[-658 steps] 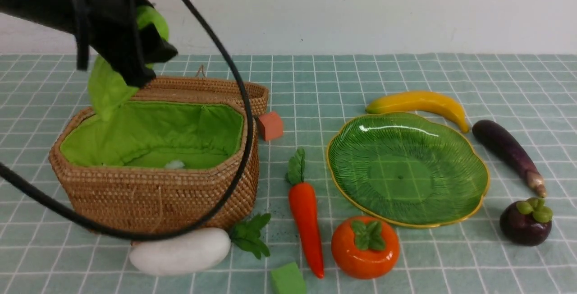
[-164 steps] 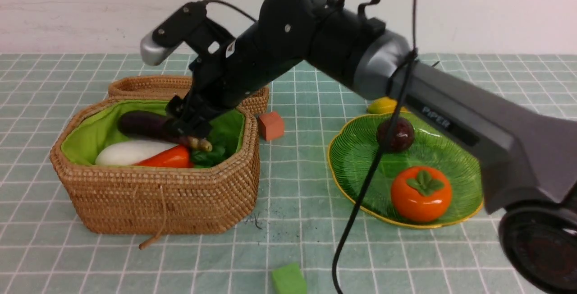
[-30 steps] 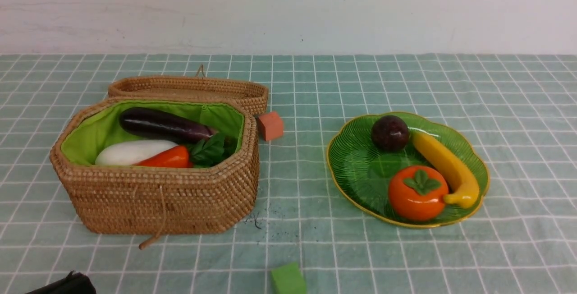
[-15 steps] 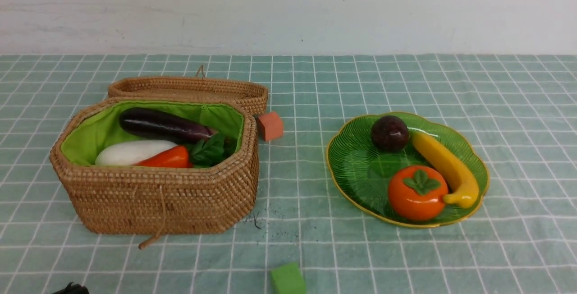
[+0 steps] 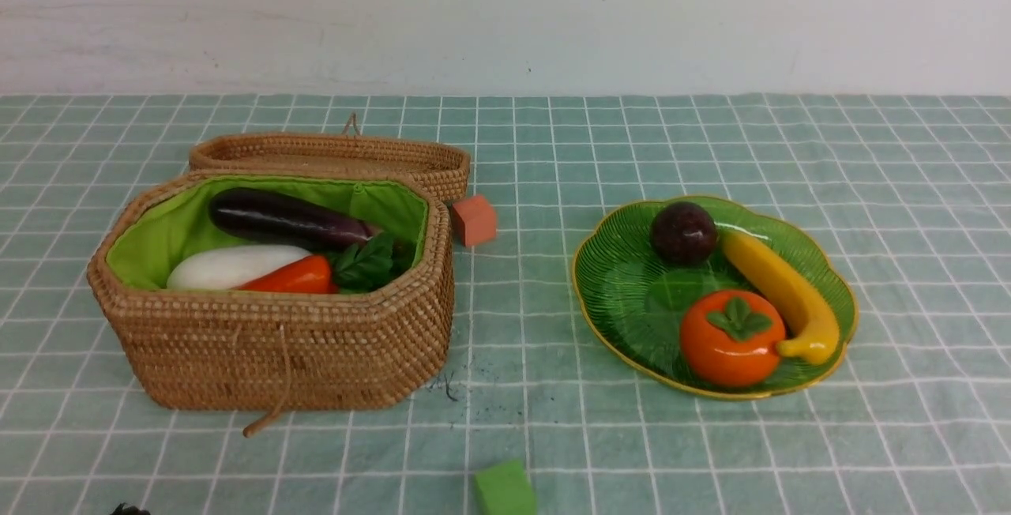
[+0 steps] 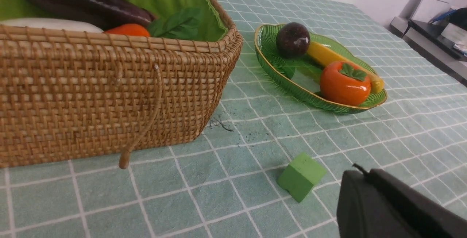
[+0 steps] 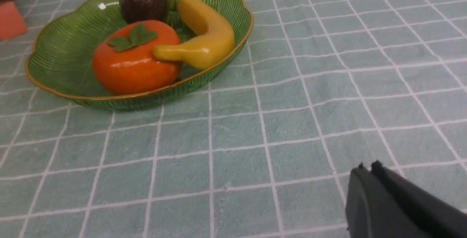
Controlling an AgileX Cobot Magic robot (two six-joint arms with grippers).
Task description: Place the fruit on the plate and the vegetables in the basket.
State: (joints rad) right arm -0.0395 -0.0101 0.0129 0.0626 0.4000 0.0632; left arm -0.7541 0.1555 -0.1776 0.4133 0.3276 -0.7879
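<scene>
The green leaf-shaped plate (image 5: 624, 294) holds the fruit: a dark mangosteen (image 5: 683, 233), a yellow banana (image 5: 782, 294) and an orange persimmon (image 5: 731, 339). The wicker basket (image 5: 276, 349) with green lining holds the vegetables: a purple eggplant (image 5: 284, 219), a white radish (image 5: 229, 266) and an orange carrot (image 5: 292, 278) with leaves (image 5: 367, 262). My left gripper (image 6: 365, 172) is shut and empty, low over the cloth in front of the basket. My right gripper (image 7: 366, 168) is shut and empty, near the table's front, apart from the plate (image 7: 65, 52).
The shallow wicker lid (image 5: 332, 156) lies behind the basket. A red foam block (image 5: 474, 220) sits between the lid and the plate. A green foam block (image 5: 504, 488) rests at the front edge, well to the right of the left gripper's tip (image 6: 301, 176). A grey shelf (image 6: 430, 37) stands beyond the table.
The dark tip of the left arm at the lower left edge of the front view has drawn back almost out of sight. Fruit and vegetables have moved from the table to the plate and the basket.
</scene>
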